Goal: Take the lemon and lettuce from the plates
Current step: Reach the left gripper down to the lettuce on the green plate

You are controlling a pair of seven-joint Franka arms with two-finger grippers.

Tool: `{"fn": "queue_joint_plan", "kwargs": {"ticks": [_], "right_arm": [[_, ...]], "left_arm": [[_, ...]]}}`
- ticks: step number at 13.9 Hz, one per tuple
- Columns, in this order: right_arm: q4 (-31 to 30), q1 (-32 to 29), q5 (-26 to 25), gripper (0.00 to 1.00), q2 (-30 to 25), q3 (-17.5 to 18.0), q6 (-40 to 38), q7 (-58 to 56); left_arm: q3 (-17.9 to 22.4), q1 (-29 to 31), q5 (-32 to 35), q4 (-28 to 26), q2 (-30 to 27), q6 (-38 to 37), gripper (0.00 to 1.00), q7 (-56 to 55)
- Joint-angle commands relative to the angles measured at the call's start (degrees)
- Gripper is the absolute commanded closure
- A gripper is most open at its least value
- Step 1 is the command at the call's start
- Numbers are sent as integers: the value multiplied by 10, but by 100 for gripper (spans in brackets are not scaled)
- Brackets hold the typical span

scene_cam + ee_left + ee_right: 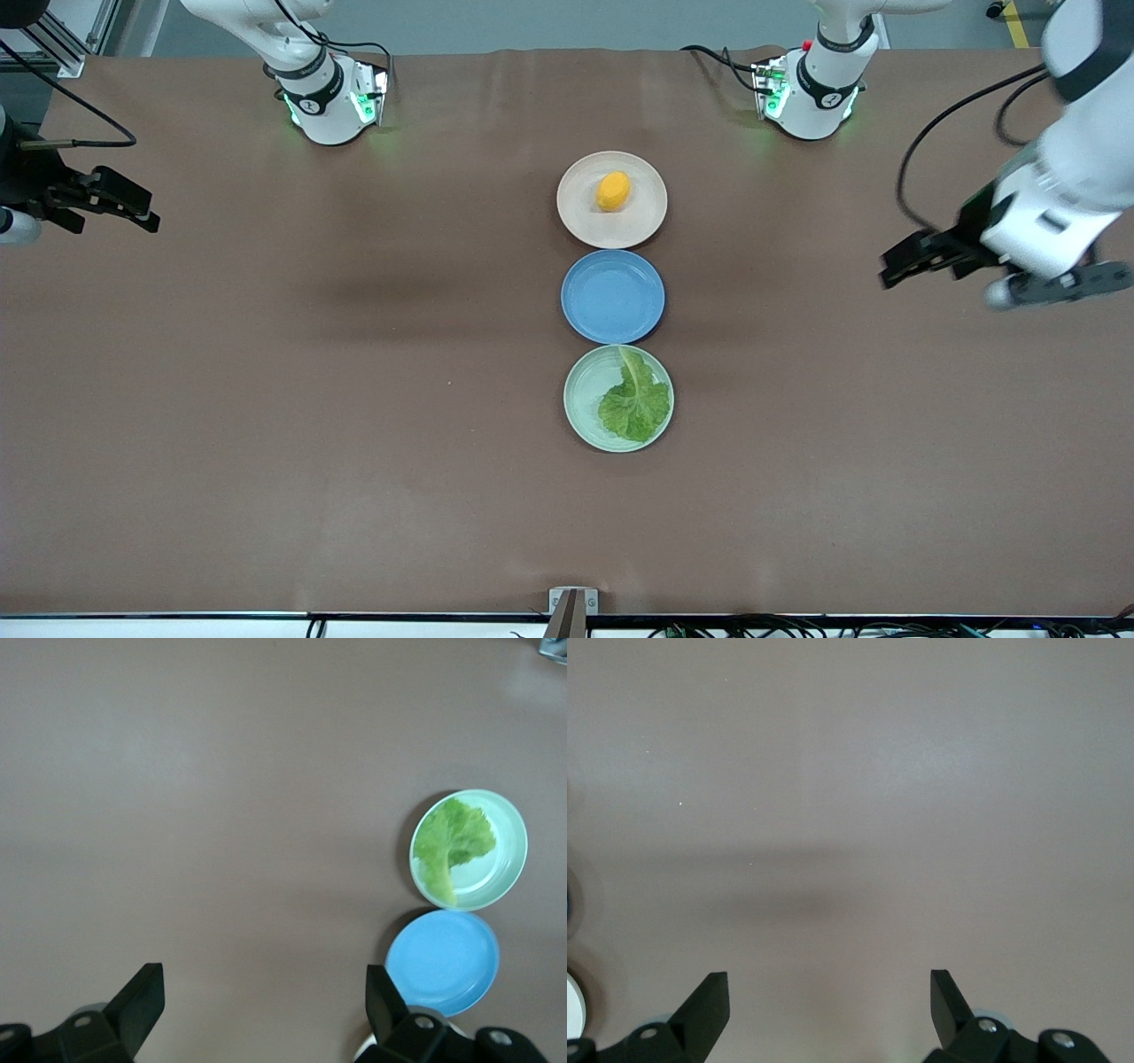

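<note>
We take the blue plate (pixel 612 296) as our landmark; it sits at the middle of the brown table (pixel 266 399). Three plates lie in a single row there, each just beside the next.

The beige-pink plate (pixel 611 199) lies just beside the blue plate, farther from the front camera. On it we see the lemon (pixel 613 190), resting near the plate's middle and tilted a little.

The pale mint green plate (pixel 618 398) lies just beside the blue plate, nearer to the front camera. In it we see the lettuce (pixel 634 399), a crinkly green leaf with its pale stem rib pointing toward the blue plate and its frilly part spread toward the plate's rim.

The left gripper (pixel 912 259) hangs in the air over bare table, well apart from the blue plate toward the left arm's end of the table. Its fingers stand wide apart and hold nothing. In the left wrist view we see the two dark fingers (pixel 133 1005) with the blue plate and the green plate with the lettuce past them.

The right gripper (pixel 124 202) hangs over bare table, well apart from the blue plate toward the right arm's end of the table. Its fingers (pixel 709 1005) are also spread wide, with nothing between them, and we see only bare table under them in the right wrist view.
</note>
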Motion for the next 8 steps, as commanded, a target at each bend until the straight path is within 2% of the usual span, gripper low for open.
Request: {"fn": "queue_joint_plan", "kwargs": {"ticks": [1, 5, 8], "right_arm": [[-17, -2, 8, 0, -20, 2, 6, 6], [6, -4, 8, 0, -14, 1, -5, 1], [13, -7, 8, 0, 25, 0, -5, 1]], "left_arm": [[-1, -48, -3, 71, 90, 6, 0, -120], [-1, -100, -2, 86, 156, 70, 0, -264], [-1, -135, -2, 86, 199, 145, 0, -385]]}}
